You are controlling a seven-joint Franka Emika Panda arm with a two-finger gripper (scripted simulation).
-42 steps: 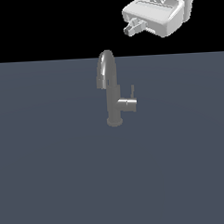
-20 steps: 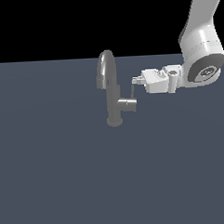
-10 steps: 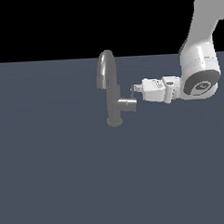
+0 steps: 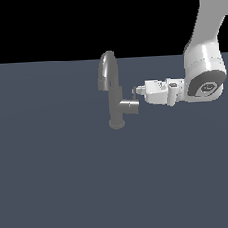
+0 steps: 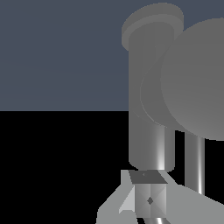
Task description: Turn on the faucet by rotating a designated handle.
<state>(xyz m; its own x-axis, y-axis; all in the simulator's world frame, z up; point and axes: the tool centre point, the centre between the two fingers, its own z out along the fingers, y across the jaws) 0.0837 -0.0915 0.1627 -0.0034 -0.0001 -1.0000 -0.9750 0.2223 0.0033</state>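
Note:
The grey metal faucet (image 4: 116, 104) stands on the dark floor, with its arched spout (image 4: 107, 66) on top and a side stub (image 4: 131, 106) pointing to the exterior view's right. The thin handle (image 4: 135, 93) rises from the stub's end. My gripper (image 4: 139, 91) lies level, its fingertips against or just beside the handle. It looks shut and holds nothing. In the wrist view the faucet body (image 5: 148, 109), the round stub end (image 5: 197, 83) and the handle rod (image 5: 194, 162) fill the frame, and the rod stands beside the closed fingertips (image 5: 149, 199), not between them.
A flat dark blue-grey floor (image 4: 67, 184) lies all around the faucet. My white arm (image 4: 206, 68) comes down from the exterior view's upper right.
My gripper came down from the upper right and moved left to the handle. The handle still points up.

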